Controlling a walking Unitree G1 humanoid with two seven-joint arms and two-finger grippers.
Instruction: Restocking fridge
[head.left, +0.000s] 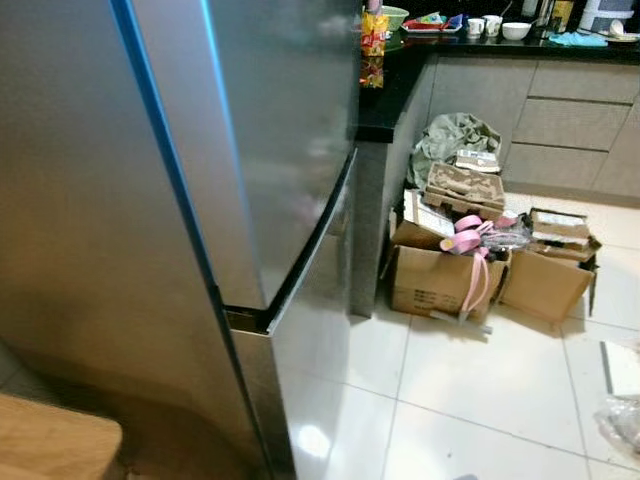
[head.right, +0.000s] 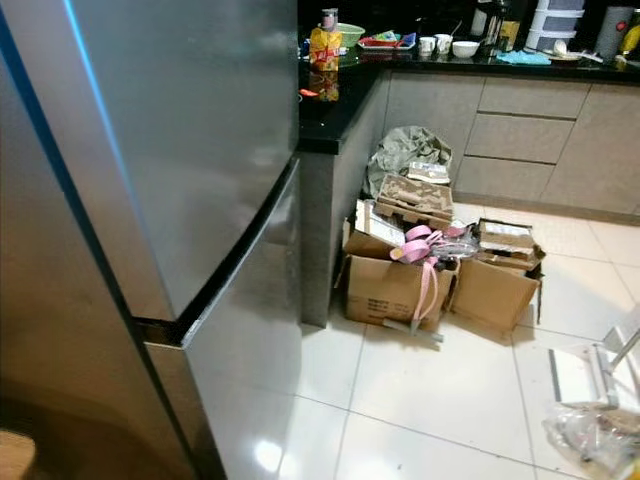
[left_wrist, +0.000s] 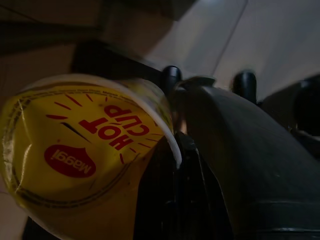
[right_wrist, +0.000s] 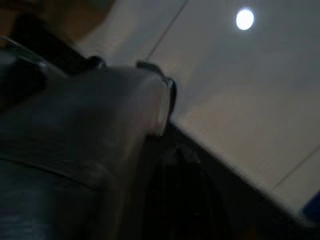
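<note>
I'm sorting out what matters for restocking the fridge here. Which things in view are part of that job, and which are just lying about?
Part of the job:
fridge, doors shut
yellow noodle cup, in the left gripper

Just lying about:
cardboard boxes on the floor
pink tape rolls on them
green bag
cups and bowl on the counter

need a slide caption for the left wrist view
Left gripper carrying a yellow Maggi Hot Cup above the pale tiled floor.
</note>
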